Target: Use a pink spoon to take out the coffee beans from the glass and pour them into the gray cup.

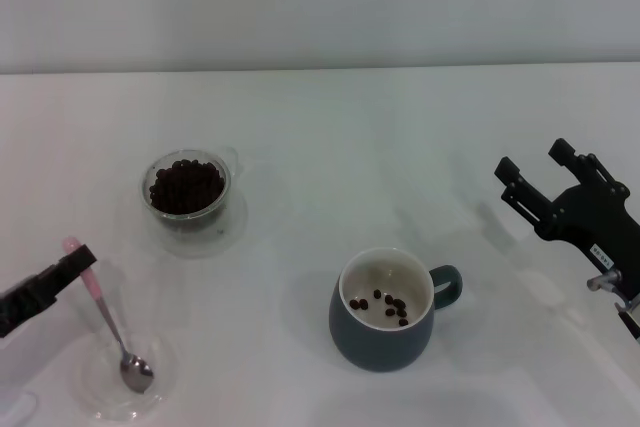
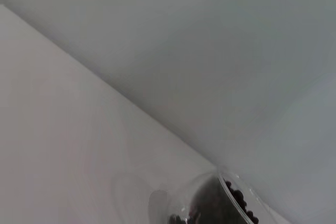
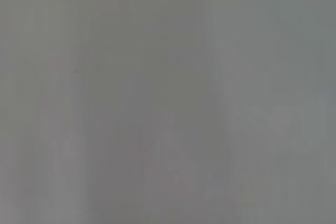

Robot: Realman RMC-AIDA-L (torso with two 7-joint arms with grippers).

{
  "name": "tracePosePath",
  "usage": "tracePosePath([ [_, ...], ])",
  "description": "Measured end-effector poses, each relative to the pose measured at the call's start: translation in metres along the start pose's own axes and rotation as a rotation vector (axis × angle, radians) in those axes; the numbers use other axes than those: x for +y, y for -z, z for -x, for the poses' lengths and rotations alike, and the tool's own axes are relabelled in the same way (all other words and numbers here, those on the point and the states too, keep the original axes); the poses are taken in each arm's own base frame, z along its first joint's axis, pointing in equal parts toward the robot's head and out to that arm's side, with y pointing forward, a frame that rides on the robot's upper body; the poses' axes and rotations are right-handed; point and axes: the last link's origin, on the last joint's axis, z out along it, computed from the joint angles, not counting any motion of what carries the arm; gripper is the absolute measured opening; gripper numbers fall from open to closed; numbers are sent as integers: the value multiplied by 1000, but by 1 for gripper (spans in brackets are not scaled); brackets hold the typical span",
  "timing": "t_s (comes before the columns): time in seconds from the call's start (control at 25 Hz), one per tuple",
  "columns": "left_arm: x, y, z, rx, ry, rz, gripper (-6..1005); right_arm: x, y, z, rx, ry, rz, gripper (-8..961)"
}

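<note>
The pink spoon (image 1: 108, 319) slants down at the near left, its silver bowl resting in a shallow clear dish (image 1: 100, 387). My left gripper (image 1: 80, 260) is shut on the top of its pink handle. The glass (image 1: 188, 192), full of coffee beans (image 1: 186, 185), stands behind it at centre left. It also shows in the left wrist view (image 2: 210, 203). The gray cup (image 1: 385, 315) stands near the front centre with its handle to the right and several beans (image 1: 385, 304) inside. My right gripper (image 1: 533, 159) is open and empty at the far right, held above the table.
The white table (image 1: 320, 137) runs back to a plain pale wall. The glass stands on a clear round saucer (image 1: 225, 232). The right wrist view shows only a flat grey blur.
</note>
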Motion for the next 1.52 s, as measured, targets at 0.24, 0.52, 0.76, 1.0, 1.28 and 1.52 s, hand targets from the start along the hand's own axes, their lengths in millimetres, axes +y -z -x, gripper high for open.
tracePosePath([
  [0.24,3,-5,6,-7,-10,5,147,1,0,-1,2,-3,3,852],
  [0.52,9,-12,14,-10,-4,26,173,4,1,-2,3,-11,7,852],
  [0.76,12,-16,13,0,-29,40,181,4,3,-2,3,-13,6,852],
  [1.0,12,-17,10,19,-33,42,317,4,3,-2,3,-15,7,852],
  [1.28,9,-5,6,100,-79,27,488,4,3,-3,4,-15,4,852],
  [1.52,2,8,-1,191,-197,-32,577,3,2,-2,3,-14,4,852],
])
